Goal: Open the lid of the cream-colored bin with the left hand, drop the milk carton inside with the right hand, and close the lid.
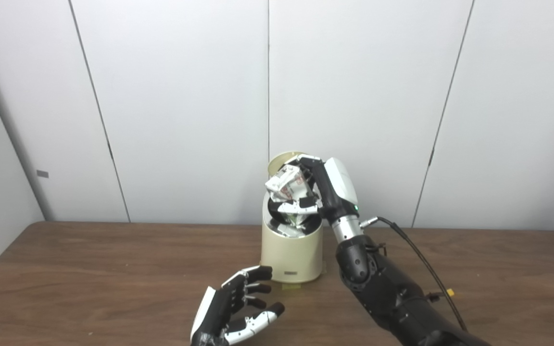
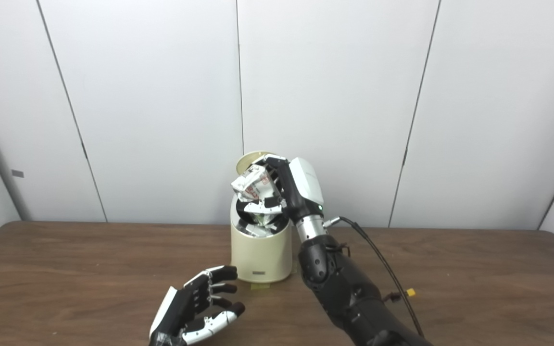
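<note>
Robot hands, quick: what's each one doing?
Left hand: open, holding nothing.
Right hand: shut on the milk carton over the bin.

Cream bin (image 1: pixel 290 254) lid (image 1: pixel 279 161) up, crumpled carton (image 1: pixel 286 185) — above opening

A bare lab-like test room: plain white wall panels (image 1: pixel 185 96) behind a wooden table (image 1: pixel 89 269).

A brown wooden desk (image 1: pixel 89 269) is stretching across in front of me, and white wall panels (image 1: pixel 185 96) are standing behind it.
</note>
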Available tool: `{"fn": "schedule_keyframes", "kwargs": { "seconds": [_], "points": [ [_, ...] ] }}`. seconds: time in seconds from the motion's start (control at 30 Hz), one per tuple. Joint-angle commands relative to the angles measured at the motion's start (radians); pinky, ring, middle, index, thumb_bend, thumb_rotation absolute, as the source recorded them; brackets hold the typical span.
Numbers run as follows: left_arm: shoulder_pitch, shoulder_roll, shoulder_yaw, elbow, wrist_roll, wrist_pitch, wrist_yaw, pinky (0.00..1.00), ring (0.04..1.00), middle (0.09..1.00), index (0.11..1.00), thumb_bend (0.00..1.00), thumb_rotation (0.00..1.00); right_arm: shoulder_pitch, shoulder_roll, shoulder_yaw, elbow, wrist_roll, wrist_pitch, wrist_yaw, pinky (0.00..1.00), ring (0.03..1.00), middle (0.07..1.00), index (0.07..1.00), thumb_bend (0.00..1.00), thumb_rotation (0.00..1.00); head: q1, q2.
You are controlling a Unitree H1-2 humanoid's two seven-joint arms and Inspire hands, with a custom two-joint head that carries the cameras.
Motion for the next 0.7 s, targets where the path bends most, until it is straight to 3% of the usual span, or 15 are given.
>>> {"fn": "schedule_keyframes", "kwargs": {
  "seconds": [0.0,0.27,0.37,0.4,0.43,0.5,0.67],
  "points": [
    [-0.027,-0.002,-0.001,-0.034,-0.002,-0.013,0.002,0.59,0.711,0.773,0.751,0.66,0.17,-0.067,-0.018,0.015,-0.012,-0.003,-0.018,-0.037,0.3,0.351,0.443,0.518,0.52,0.0,0.0,0.0],
    [-0.026,-0.005,-0.001,-0.038,0.0,-0.006,0.004,0.6,0.712,0.772,0.75,0.67,0.18,-0.075,-0.025,0.056,-0.002,0.005,-0.018,-0.058,0.32,0.381,0.45,0.52,0.52,0.0,0.002,0.006],
    [-0.026,-0.005,0.0,-0.042,-0.004,-0.002,0.002,0.6,0.719,0.775,0.749,0.67,0.17,-0.08,-0.027,0.071,0.022,-0.033,-0.018,-0.073,0.37,0.488,0.478,0.513,0.53,0.01,0.001,0.009],
    [-0.026,-0.004,0.0,-0.043,-0.006,-0.002,0.0,0.6,0.721,0.776,0.749,0.67,0.17,-0.081,-0.027,0.073,0.03,-0.042,-0.018,-0.078,0.4,0.538,0.58,0.504,0.52,0.09,0.0,0.01],
    [-0.026,-0.003,0.0,-0.043,-0.007,-0.002,-0.001,0.61,0.721,0.775,0.748,0.67,0.17,-0.082,-0.028,0.072,0.035,-0.046,-0.018,-0.079,0.43,0.567,0.623,0.597,0.67,0.13,-0.002,0.01],
    [-0.026,-0.002,0.001,-0.045,-0.009,-0.002,-0.002,0.6,0.719,0.774,0.747,0.67,0.17,-0.083,-0.028,0.069,0.039,-0.052,-0.018,-0.079,0.48,0.608,0.678,0.68,0.79,0.18,-0.003,0.012],
    [-0.026,0.003,0.001,-0.042,-0.002,-0.008,0.0,0.6,0.709,0.769,0.748,0.67,0.16,-0.081,-0.033,0.061,0.033,-0.052,-0.018,-0.067,0.48,0.598,0.672,0.684,0.81,0.17,-0.003,0.013]
  ]
}}
